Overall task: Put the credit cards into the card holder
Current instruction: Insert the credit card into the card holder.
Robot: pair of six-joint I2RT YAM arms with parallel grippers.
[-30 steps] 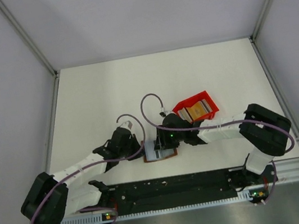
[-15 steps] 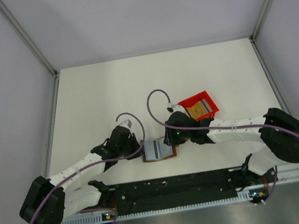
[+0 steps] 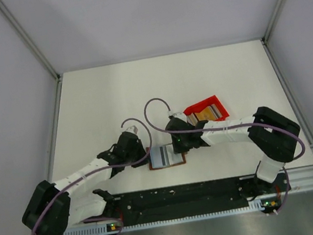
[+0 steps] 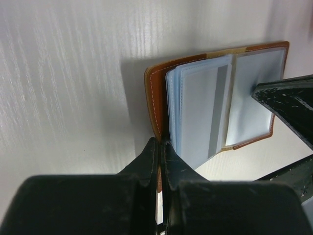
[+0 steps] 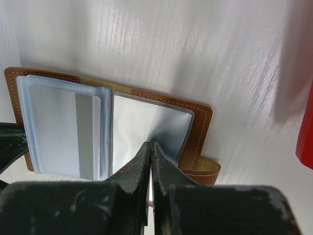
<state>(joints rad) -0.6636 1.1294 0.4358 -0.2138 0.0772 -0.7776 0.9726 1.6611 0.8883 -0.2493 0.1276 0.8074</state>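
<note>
The card holder (image 3: 166, 156) lies spread open on the white surface (image 3: 112, 100), caught between the two hands. The left hand (image 4: 160, 142) has its fingers closed almost fully together, pinching the brown stitched cover at the edge nearest it, so the open pages spread away just ahead of its fingertips. The right hand (image 5: 149, 147) comes in from the opposite side, its fingers likewise pressed nearly shut, nipping the clear sleeve (image 5: 146, 122) on the page closest to it; the plastic puckers slightly where the tips meet. Beyond that sleeve, on the page farther from the right hand, a grey card (image 5: 56, 127) with a darker stripe down it sits inside the stacked sleeves. Behind the right hand and off to its side stands a red box (image 3: 194, 110), apart from the card holder, with more credit cards (image 3: 205, 114) in it, the one on top looking orange-yellow.
</note>
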